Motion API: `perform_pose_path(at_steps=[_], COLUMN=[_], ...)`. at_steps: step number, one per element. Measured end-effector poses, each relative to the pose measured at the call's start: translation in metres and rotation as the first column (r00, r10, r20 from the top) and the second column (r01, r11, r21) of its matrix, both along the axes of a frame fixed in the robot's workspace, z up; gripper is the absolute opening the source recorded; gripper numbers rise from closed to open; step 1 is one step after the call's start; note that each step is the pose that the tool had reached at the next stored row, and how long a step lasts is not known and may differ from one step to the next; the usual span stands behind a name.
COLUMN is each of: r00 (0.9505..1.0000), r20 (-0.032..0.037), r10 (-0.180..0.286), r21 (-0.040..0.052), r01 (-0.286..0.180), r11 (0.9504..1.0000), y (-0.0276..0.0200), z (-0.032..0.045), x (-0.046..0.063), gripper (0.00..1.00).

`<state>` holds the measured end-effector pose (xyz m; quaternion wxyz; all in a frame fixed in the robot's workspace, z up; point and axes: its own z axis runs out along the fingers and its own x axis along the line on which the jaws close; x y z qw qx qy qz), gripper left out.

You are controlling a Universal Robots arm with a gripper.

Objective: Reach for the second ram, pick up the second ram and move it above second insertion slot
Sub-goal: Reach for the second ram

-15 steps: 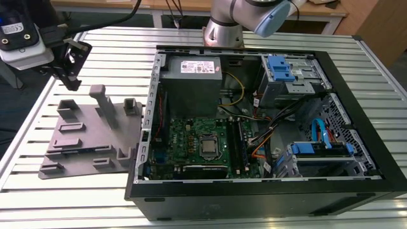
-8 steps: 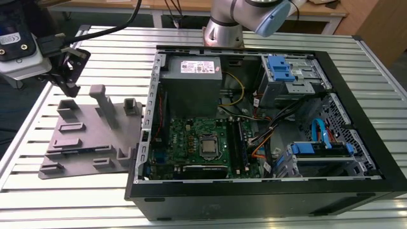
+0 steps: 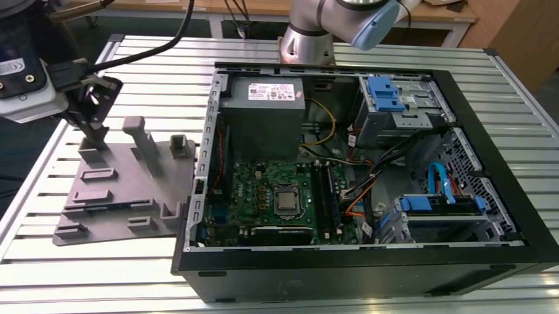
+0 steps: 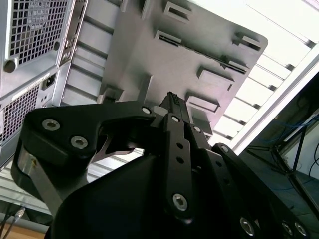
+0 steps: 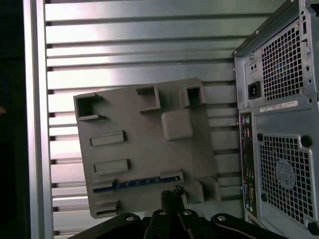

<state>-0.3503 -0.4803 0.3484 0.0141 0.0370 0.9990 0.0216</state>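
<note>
1. We see the gripper [image 3: 89,134] at the exterior view's left, over the far part of a grey holder plate [image 3: 131,190] and close beside one of its upright posts. We cannot tell whether it touches the post.
2. In both wrist views the jaws stand together, the tips [image 5: 171,194] meeting with nothing between them.
3. The second ram [image 5: 137,182] lies on its edge in a long groove of the grey holder plate [image 5: 144,149], a thin dark blue strip. In the exterior view the second ram [image 3: 105,208] sits in the near part of the plate, apart from the gripper and not held by it.
4. In the second wrist view the gripper [image 4: 172,97] points down at the grey holder plate [image 4: 149,45].
5. The plate rests on a slatted metal table [image 3: 157,65], just beside an open computer case [image 3: 349,261] at the exterior view's right.
6. Inside the case lies a green motherboard [image 3: 258,180] with a CPU socket [image 3: 287,199] near its middle.
</note>
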Motion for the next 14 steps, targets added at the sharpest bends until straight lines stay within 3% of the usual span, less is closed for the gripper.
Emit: perform_pose_path(at_steps=[9, 14], r00=[1.0000, 1.0000], r20=[0.0002, 0.0000], r10=[0.000, 0.000], r21=[0.0001, 0.0000], r01=[0.000, 0.000], r11=[1.0000, 1.0000], y=[-0.0150, -0.0153], z=[-0.0121, -0.0210], x=[-0.001, -0.006], gripper=[0.07, 0.07])
